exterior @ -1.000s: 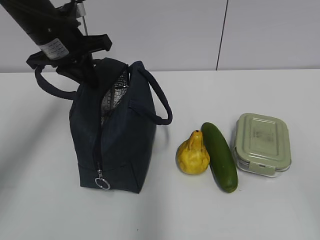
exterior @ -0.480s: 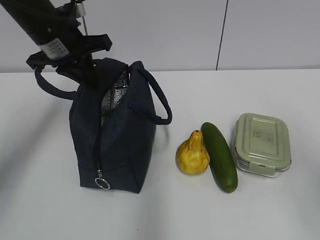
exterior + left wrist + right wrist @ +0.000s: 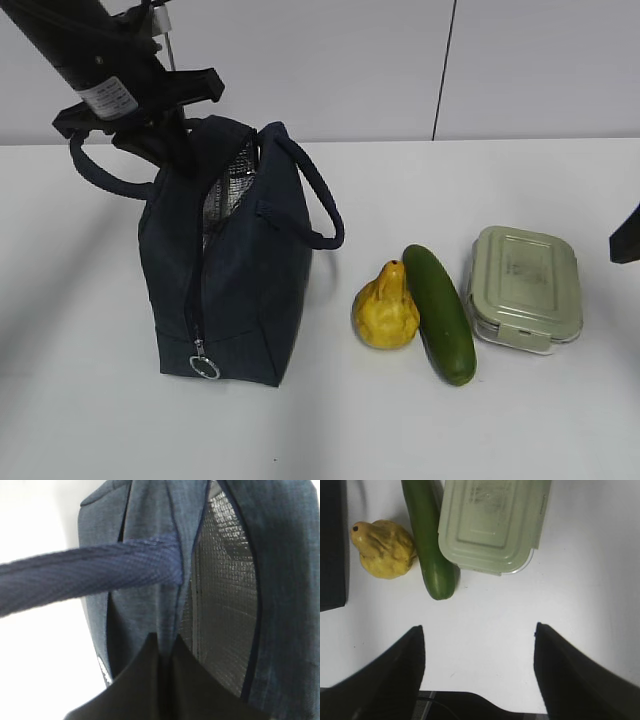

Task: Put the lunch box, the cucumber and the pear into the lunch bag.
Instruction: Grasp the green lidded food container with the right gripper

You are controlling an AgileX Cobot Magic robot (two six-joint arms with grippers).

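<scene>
- Exterior view: from the front, slanting down at the white table [image 3: 520,420].
- Left wrist view: very close on the dark navy fabric lunch bag [image 3: 145,525], shared with the exterior view [image 3: 235,290].
- Right wrist view: looks down on the wrinkled yellow pear [image 3: 382,548], shared too [image 3: 386,308].

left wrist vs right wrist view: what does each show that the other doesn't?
Left wrist only: the left gripper shut on the lunch bag's fabric edge, a handle and the silvery lining.
Right wrist only: the open right gripper over the table, with pear, cucumber and lunch box.
Shared: the dark lunch bag and bare white table.
</scene>
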